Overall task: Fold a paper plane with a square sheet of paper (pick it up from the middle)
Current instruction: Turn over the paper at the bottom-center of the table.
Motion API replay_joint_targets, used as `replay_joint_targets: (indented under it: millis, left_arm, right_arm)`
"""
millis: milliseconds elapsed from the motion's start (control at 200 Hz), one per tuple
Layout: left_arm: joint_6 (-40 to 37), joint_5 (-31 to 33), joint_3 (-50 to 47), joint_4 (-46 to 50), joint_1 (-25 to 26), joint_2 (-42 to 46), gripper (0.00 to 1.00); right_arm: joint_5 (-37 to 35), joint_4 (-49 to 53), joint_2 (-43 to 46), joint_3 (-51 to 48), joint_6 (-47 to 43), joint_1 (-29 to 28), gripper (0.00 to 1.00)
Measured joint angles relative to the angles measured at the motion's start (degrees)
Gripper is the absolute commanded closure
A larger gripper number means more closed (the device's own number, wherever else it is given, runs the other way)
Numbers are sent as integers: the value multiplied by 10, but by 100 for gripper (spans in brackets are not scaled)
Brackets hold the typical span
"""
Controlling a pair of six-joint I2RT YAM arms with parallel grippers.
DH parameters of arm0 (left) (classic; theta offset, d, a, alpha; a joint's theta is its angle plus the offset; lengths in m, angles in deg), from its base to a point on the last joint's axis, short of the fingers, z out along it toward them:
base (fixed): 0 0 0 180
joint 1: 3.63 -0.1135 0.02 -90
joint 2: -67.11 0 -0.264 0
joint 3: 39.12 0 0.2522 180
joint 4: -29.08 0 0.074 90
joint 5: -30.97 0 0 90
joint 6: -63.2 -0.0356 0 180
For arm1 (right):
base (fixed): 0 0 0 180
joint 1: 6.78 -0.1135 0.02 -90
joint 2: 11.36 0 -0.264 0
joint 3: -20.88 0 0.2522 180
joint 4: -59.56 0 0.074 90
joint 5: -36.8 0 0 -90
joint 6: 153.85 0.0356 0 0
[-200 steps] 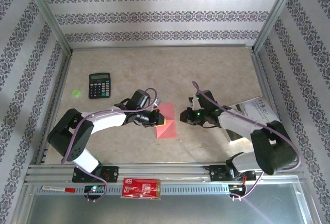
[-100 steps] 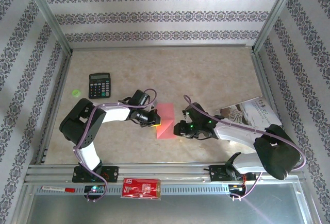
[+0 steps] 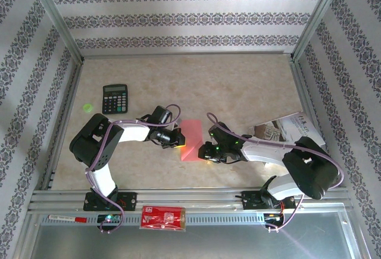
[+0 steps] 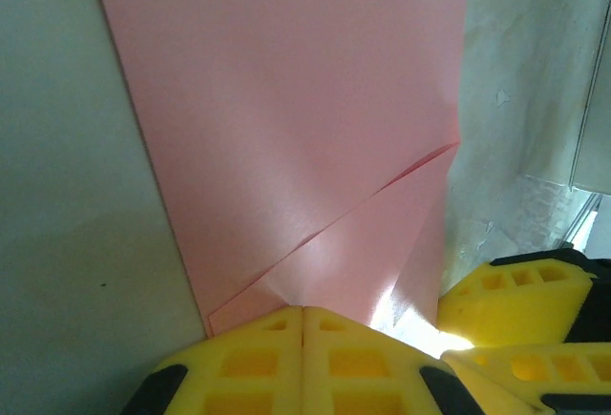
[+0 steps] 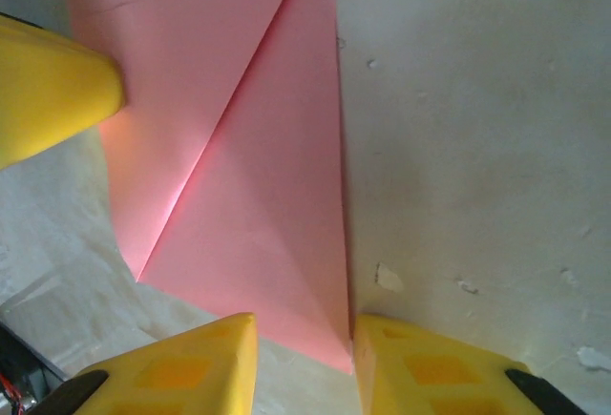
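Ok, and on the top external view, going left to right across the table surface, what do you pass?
small green spot → black calculator → left gripper → folded pink paper → right gripper → white leaflet

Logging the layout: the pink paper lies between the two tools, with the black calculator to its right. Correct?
No. The top view shows the calculator left of the paper, not right. The paper does lie between the left tool and the right tool.
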Motion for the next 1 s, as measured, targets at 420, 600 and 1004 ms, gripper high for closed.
replay_joint_targets:
  millis: [420, 600, 1004]
  left_arm:
    - [0, -3, -4, -6, 0, 0, 100]
    - [0, -3, -4, -7, 0, 0, 100]
    - [0, -3, -5, -7, 0, 0, 100]
  right_arm:
    - [11, -44, -14, 0, 18, -2, 73]
    - [15, -71, -14, 0, 26, -3, 71]
    - [-26, -109, 21, -55, 74, -15, 79]
